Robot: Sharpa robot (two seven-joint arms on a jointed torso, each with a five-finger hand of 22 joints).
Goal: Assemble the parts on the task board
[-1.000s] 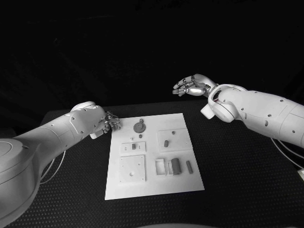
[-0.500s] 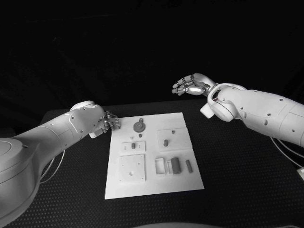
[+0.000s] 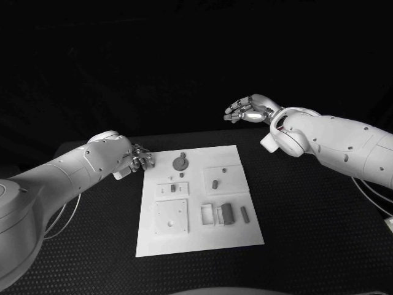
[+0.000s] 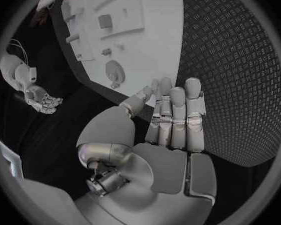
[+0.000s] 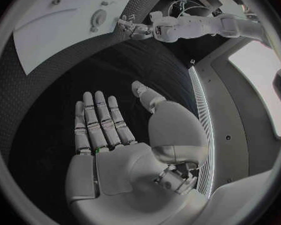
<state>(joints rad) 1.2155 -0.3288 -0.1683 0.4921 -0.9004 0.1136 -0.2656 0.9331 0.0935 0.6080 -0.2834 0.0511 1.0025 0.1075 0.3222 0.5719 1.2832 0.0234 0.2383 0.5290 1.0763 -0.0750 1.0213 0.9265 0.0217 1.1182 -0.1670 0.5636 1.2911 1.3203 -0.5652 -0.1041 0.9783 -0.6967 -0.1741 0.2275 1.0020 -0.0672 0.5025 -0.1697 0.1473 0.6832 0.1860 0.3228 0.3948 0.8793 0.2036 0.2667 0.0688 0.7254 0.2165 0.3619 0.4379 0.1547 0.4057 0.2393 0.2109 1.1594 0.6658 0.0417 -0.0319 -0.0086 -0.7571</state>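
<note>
The white task board (image 3: 236, 236) lies in the middle of the black table. On it are a round grey part (image 3: 180, 163) at the far end, a small peg (image 3: 214, 184) and a dark block (image 3: 226, 214) beside a pin (image 3: 244, 214). My left hand (image 3: 142, 158) hovers just off the board's far left corner; in the left wrist view the left hand (image 4: 175, 115) has bent fingers, holds nothing, and is close to the round part (image 4: 114, 71). My right hand (image 3: 248, 110) is raised beyond the table's far edge, away from the board. In its wrist view the right hand (image 5: 109, 130) is flat and empty.
Black textured table (image 3: 320, 215) surrounds the board on both sides. Several recessed white fixtures (image 3: 171, 217) sit on the board's near half. The right wrist view shows the board (image 5: 53, 30) far off with the left hand (image 5: 134, 29) at its corner.
</note>
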